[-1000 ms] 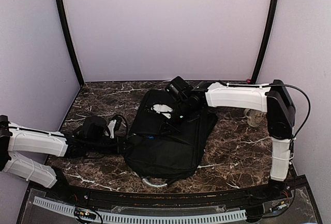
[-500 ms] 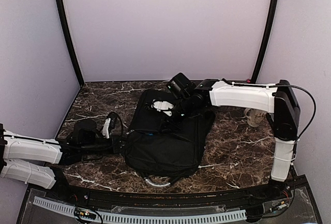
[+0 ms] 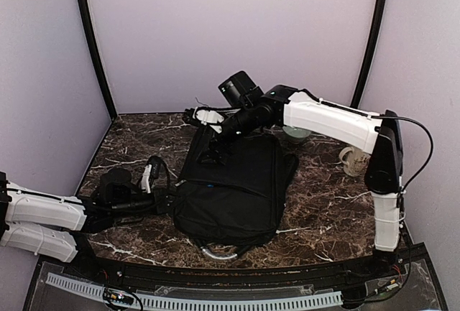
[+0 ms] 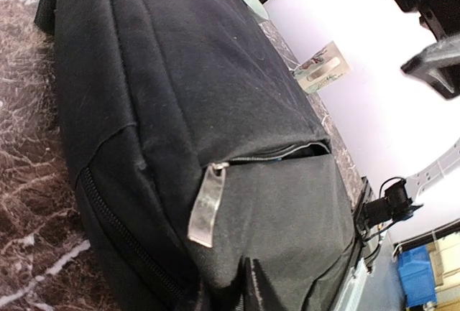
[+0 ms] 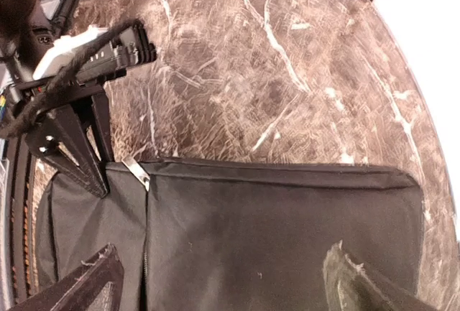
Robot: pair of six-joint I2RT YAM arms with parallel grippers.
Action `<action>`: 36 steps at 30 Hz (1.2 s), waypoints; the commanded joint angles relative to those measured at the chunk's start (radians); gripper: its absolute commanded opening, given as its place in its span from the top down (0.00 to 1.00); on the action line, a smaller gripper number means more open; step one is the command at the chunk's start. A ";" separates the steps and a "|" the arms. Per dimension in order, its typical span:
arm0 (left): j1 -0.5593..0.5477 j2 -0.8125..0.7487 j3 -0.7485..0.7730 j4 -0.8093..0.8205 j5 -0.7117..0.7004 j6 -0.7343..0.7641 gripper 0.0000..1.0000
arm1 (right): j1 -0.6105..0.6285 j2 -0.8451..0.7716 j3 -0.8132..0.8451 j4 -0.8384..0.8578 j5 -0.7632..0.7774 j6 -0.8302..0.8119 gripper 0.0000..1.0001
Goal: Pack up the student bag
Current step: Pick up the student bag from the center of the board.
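The large black soft fabric backpack point(image 3: 237, 189) lies flat in the middle of the overhead frame on the dark brown veined marble table point(image 3: 323, 207), with its grey looped handle point(image 3: 215, 253) at its lower edge. A small silver-grey zip tab point(image 4: 204, 205) hangs at the centre of the left wrist frame, at the end of a pocket seam that gapes only slightly; whether anything is inside I cannot tell.

The right claw point(image 5: 219, 274) hangs over the upper-left end of the bag, its two fingers spread wide apart with nothing between them. The left claw point(image 3: 159, 197) sits low at the bag's left edge, centre-left in the overhead frame; its fingers are dark against dark straps and fabric, so I cannot tell whether they are together, apart or pinching something.

A pale patterned mug point(image 3: 351, 161) stands at the right of the overhead frame, apart from the bag; a pale, translucent-looking round dish point(image 3: 296, 133) sits just beyond the bag's upper-right corner.

The risks, as I judge them:
- The fabric is limp, so a claw closing on it may catch only the top layer and lift the whole bag instead of opening it.
- The tab is thin and could slip from a loose pinch.
- A hard pull could drag the bag towards the dish or mug.
- Both claws work the same left end, so they could knock each other or snag a strap.
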 commanded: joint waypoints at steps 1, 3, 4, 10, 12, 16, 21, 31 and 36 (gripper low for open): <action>-0.002 -0.029 -0.025 0.080 -0.041 -0.021 0.70 | 0.074 0.094 0.102 -0.099 0.073 -0.031 0.16; -0.002 -0.051 -0.057 0.088 -0.059 -0.036 0.64 | 0.087 0.113 0.123 -0.083 0.116 -0.020 0.27; -0.002 -0.067 -0.072 0.084 -0.075 -0.040 0.61 | 0.089 0.124 0.136 -0.079 0.124 -0.010 0.31; 0.001 -0.205 -0.083 -0.046 -0.176 -0.064 0.53 | 0.091 0.157 0.159 -0.082 0.130 0.034 0.43; 0.006 -0.221 -0.074 -0.079 -0.203 -0.093 0.52 | 0.090 0.158 0.151 -0.081 0.152 0.051 0.48; 0.033 -0.182 -0.035 -0.123 -0.199 -0.140 0.55 | 0.076 0.133 0.100 -0.055 0.209 0.068 0.56; 0.054 -0.091 0.021 -0.140 -0.140 -0.168 0.56 | 0.015 0.111 0.074 -0.028 0.141 0.112 0.62; 0.066 -0.065 0.025 -0.060 -0.101 -0.165 0.64 | -0.054 0.193 0.070 0.018 0.086 0.141 0.71; 0.069 -0.041 0.049 -0.068 -0.086 -0.158 0.72 | -0.075 0.216 0.066 0.025 0.062 0.160 0.72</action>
